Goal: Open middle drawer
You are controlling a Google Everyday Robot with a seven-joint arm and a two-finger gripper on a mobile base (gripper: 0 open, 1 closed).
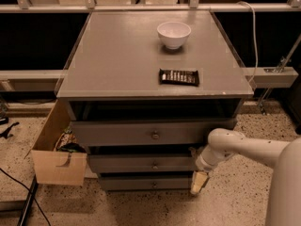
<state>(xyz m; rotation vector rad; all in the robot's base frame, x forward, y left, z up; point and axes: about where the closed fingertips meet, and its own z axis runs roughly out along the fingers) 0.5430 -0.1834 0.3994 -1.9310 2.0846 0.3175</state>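
Middle drawer: second front below the surface, barely out; tool low beneath the surface's right front corner, fully open; probably best drawn straight outward, level.

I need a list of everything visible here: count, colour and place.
square cabinet top: one, gray, centre
round ceramic bowl: one, white, back of that top
flat snack packet: one, dark, front of that top
tall top drawer: one, gray, under the top
middle drawer: one, gray, between the others
low bottom drawer: one, gray, near the floor
cardboard box: one, brown, left of drawers
robot arm: one, white, right
gripper: one, yellowish, beside the lower drawers' right end
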